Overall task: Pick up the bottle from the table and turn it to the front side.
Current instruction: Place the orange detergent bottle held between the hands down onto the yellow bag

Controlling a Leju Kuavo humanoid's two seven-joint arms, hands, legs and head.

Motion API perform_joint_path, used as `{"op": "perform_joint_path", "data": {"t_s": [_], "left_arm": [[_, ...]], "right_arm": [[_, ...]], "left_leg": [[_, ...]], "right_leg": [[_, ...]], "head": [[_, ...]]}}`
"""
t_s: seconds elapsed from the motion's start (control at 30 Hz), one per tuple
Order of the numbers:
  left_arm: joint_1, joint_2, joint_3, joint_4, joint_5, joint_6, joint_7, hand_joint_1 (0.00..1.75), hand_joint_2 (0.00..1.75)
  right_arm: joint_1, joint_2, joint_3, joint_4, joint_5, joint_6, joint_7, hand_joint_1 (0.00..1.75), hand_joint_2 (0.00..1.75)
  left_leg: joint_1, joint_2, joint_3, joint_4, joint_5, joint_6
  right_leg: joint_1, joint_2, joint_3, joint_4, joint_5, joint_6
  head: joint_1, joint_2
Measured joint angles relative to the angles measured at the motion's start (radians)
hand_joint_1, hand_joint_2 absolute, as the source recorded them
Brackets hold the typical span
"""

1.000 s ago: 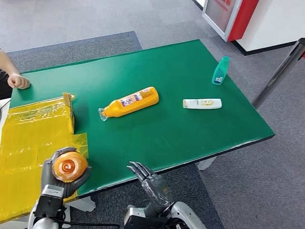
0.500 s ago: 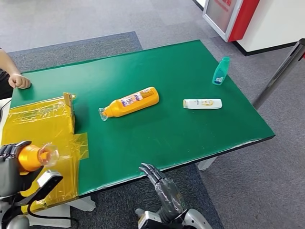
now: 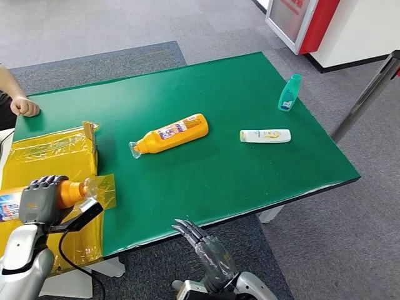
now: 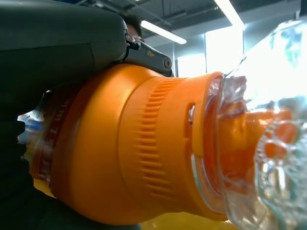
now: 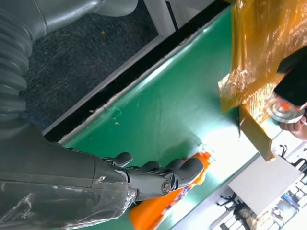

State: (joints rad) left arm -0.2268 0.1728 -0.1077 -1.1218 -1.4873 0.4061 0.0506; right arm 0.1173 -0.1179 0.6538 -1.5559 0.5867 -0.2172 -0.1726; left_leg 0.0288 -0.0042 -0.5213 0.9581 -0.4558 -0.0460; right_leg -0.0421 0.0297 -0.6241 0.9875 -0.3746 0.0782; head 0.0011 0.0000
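Note:
My left hand [image 3: 40, 199] grips an orange bottle [image 3: 69, 192] over the yellow foil at the table's front left. The bottle lies level, its clear cap [image 3: 89, 187] pointing right and its labelled end sticking out to the left of the hand. In the left wrist view the orange bottle [image 4: 137, 148] and clear cap [image 4: 267, 143] fill the frame under my dark fingers [image 4: 61, 43]. A second orange bottle [image 3: 172, 133] lies on the green table [image 3: 226, 75] mid-centre. My right hand [image 3: 207, 249] hovers open below the table's front edge, fingers [image 5: 159, 175] spread and holding nothing.
A white bottle [image 3: 265, 135] lies right of centre and a teal bottle [image 3: 289, 92] at the far right. Yellow foil [image 3: 47, 159] with a raised cardboard flap covers the table's left end. A person's hand [image 3: 24, 106] rests at the far left corner. A metal post [image 3: 363, 100] slants beside the table.
My left hand has turned the orange bottle from cap-toward-camera to lying level with its cap pointing right. It has also risen over the foil. The right hand shifted slightly below the table edge.

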Motion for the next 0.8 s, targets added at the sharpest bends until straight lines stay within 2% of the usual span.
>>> {"op": "perform_joint_path", "data": {"t_s": [0.2,0.47,0.5,0.6,0.63,0.73,0.8], "left_arm": [[-0.052,-0.025,-0.041,0.095,-0.003,-0.002,0.014,1.75,1.75],[-0.072,-0.041,-0.055,0.137,0.018,-0.012,0.017,1.71,1.75],[-0.076,-0.049,-0.057,0.142,0.030,-0.022,0.016,1.57,1.75],[-0.094,-0.085,-0.063,0.164,0.056,-0.063,0.025,0.29,1.75],[-0.101,-0.098,-0.066,0.173,0.060,-0.076,0.033,0.00,1.75],[-0.121,-0.136,-0.075,0.195,0.071,-0.111,0.063,0.00,1.75],[-0.131,-0.155,-0.082,0.207,0.095,-0.136,0.074,0.00,0.87]], "right_arm": [[-0.007,0.000,0.009,0.025,0.000,0.001,-0.001,0.00,1.75],[-0.010,0.000,0.013,0.044,-0.001,0.007,-0.001,0.00,1.75],[-0.011,0.000,0.014,0.046,-0.001,0.008,-0.001,0.00,1.75],[-0.013,0.000,0.016,0.054,-0.001,0.012,0.000,0.00,1.75],[-0.014,0.000,0.016,0.058,0.000,0.013,0.001,0.00,1.75],[-0.018,0.003,0.016,0.067,0.003,0.014,0.006,0.00,1.75],[-0.019,0.006,0.016,0.072,0.006,0.014,0.011,0.00,1.75]], "left_leg": [[0.000,0.000,0.000,0.000,0.000,0.000],[0.000,0.000,0.000,0.000,0.000,0.000],[0.000,0.000,0.000,0.000,0.000,0.000],[0.000,0.000,0.000,0.000,0.000,0.000],[0.000,0.000,0.000,0.000,0.000,0.000],[0.000,0.000,0.000,0.000,0.000,0.000],[0.000,0.000,0.000,0.000,0.000,0.000]], "right_leg": [[0.000,0.000,0.000,0.000,0.000,0.000],[0.000,0.000,0.000,0.000,0.000,0.000],[0.000,0.000,0.000,0.000,0.000,0.000],[0.000,0.000,0.000,0.000,0.000,0.000],[0.000,0.000,0.000,0.000,0.000,0.000],[0.000,0.000,0.000,0.000,0.000,0.000],[0.000,0.000,0.000,0.000,0.000,0.000]], "head": [[0.000,0.000],[0.000,0.000],[0.000,0.000],[0.000,0.000],[0.000,0.000],[0.000,0.000],[0.000,0.000]]}}
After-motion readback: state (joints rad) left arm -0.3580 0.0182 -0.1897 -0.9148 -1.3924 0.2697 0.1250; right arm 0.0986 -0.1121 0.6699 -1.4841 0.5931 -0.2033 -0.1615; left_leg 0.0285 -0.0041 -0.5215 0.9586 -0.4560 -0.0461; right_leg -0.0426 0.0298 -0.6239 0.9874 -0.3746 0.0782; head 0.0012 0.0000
